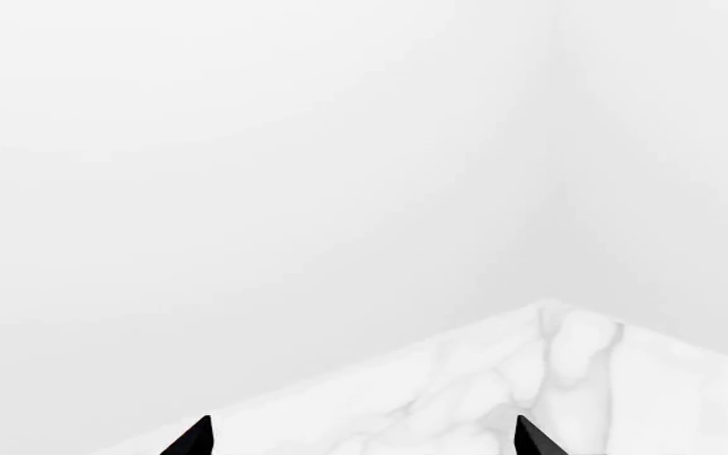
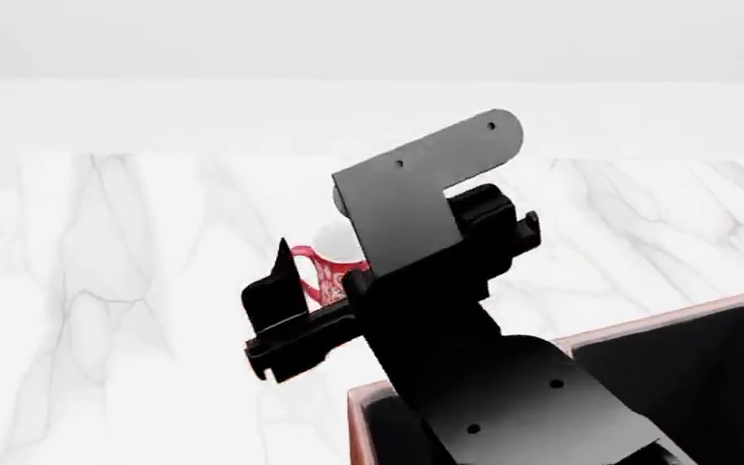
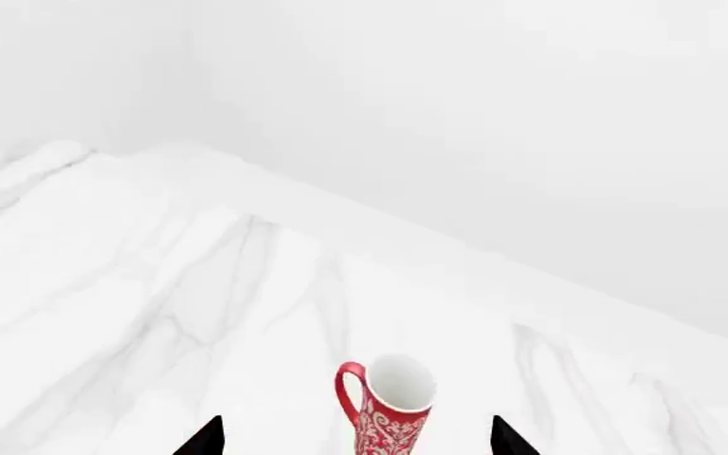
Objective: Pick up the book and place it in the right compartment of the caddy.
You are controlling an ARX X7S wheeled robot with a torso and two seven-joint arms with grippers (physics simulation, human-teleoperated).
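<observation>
Book is showing in no view. Caddy (image 2: pixel 579 339) is sitting below my right arm, pink-rimmed compartments empty. I am holding my right gripper (image 3: pixel 357 438) open, tips short of the red patterned mug (image 3: pixel 386 403); left gripper (image 1: pixel 361 438) also open over the marble table (image 1: pixel 567 379). Probably searching.

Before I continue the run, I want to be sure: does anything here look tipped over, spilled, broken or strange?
Nothing stands out. The red patterned mug stands upright on the marble table, with no spill or damage visible. The caddy sits level at the table's near edge. The book is not visible in any view.
</observation>
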